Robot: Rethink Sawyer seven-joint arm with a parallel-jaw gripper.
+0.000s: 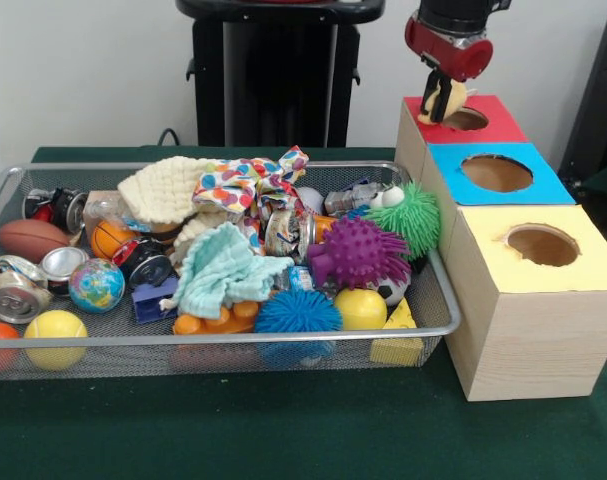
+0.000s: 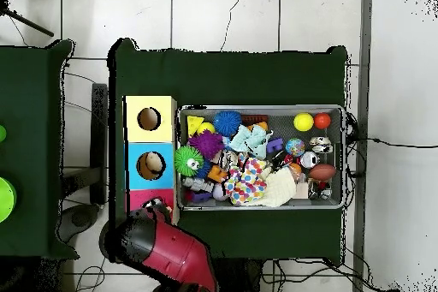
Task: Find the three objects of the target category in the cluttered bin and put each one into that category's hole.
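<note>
My gripper [image 1: 443,98] hangs just over the round hole [image 1: 467,119] of the red-topped box [image 1: 495,127], at the hole's left rim. It is shut on a small cream-yellow object [image 1: 451,97]; what that object is I cannot tell. In the overhead view the red arm [image 2: 171,250] covers most of the red box [image 2: 137,199], and the held object is hidden. The wire bin [image 1: 223,340] beside the boxes is packed with toys, balls, cans and cloths.
A blue-topped box [image 1: 548,187] and a yellow-topped box [image 1: 588,265] stand in a row with the red one; something tan shows in the blue hole [image 2: 151,165]. Purple [image 1: 358,250], green [image 1: 415,215] and blue [image 1: 296,312] spiky balls lie near the bin's box-side end.
</note>
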